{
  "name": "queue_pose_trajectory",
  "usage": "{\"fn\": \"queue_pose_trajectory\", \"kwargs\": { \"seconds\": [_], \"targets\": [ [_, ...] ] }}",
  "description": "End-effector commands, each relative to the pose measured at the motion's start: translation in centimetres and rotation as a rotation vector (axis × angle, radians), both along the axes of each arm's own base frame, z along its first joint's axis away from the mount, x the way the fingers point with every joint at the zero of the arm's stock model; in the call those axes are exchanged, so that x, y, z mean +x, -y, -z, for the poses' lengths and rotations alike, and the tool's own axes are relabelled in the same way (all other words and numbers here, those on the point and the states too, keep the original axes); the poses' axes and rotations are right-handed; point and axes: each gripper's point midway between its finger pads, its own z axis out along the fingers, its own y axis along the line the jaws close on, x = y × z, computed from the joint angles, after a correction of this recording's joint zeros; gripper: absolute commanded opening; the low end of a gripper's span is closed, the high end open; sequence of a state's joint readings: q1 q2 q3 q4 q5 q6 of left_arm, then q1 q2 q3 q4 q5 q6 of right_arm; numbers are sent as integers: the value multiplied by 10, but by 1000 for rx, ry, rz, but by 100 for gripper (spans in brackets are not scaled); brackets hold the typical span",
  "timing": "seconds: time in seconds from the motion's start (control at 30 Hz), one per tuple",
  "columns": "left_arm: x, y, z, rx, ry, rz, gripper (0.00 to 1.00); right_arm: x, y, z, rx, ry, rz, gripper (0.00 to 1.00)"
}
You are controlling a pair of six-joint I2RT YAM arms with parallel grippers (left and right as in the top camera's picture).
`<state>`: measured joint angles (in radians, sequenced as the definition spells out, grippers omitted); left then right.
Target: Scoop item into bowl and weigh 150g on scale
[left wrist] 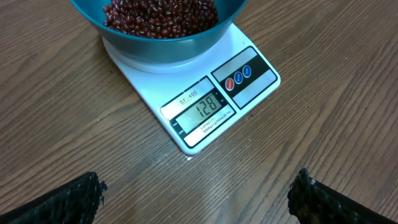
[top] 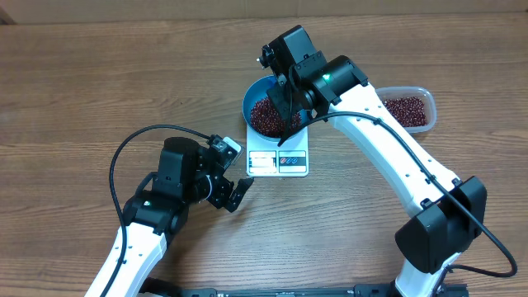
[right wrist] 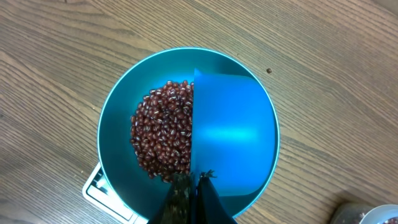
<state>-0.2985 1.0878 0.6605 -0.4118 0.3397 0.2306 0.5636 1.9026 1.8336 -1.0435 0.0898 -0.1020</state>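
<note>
The beans (right wrist: 161, 134), loose, light and likely to roll, lay heaped in the bowl (right wrist: 112, 106) on the scale (left wrist: 249, 93), the right gripper (right wrist: 193, 180) clamped on the stiff scoop (right wrist: 233, 137) above them, the left gripper (left wrist: 196, 199) wide open, empty.

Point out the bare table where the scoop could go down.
Widest bare table: left of the bowl, beyond the left arm. Another patch lies in front of the scale, between both arms. Crowded: the strip between scale and left end effector, and between bowl and tub, where the right arm crosses.
</note>
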Motion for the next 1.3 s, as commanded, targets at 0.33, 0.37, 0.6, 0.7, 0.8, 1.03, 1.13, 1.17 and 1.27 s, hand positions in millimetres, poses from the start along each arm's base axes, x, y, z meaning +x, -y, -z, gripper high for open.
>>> {"fn": "queue_pose_trajectory", "kwargs": {
  "seconds": [0.33, 0.37, 0.6, 0.7, 0.8, 1.03, 1.13, 1.17, 1.27],
  "targets": [
    [0, -3, 4, -4, -17, -21, 100, 3, 2, -33, 1, 88, -45, 4],
    [0, -3, 4, -4, -17, -21, 100, 3, 2, -33, 1, 88, -46, 4],
    [0, -3, 4, -4, -17, -21, 100, 3, 2, -33, -20, 98, -83, 4],
    [0, -3, 4, -4, -17, -21, 100, 3, 2, -33, -23, 99, -88, 4],
    [0, -3, 4, -4, -17, -21, 100, 3, 2, -33, -33, 105, -106, 4],
    [0, -3, 4, -4, -17, -21, 100, 3, 2, -33, -35, 104, -108, 4],
    [0, -3, 4, -4, -17, -21, 100, 3, 2, -33, -35, 104, -109, 4],
    [0, -3, 4, -4, -17, -21, 100, 3, 2, -33, -35, 104, -109, 4],
    [0, -3, 4, -4, -17, -21, 100, 3, 2, -33, -37, 105, -112, 4]
  ]
}}
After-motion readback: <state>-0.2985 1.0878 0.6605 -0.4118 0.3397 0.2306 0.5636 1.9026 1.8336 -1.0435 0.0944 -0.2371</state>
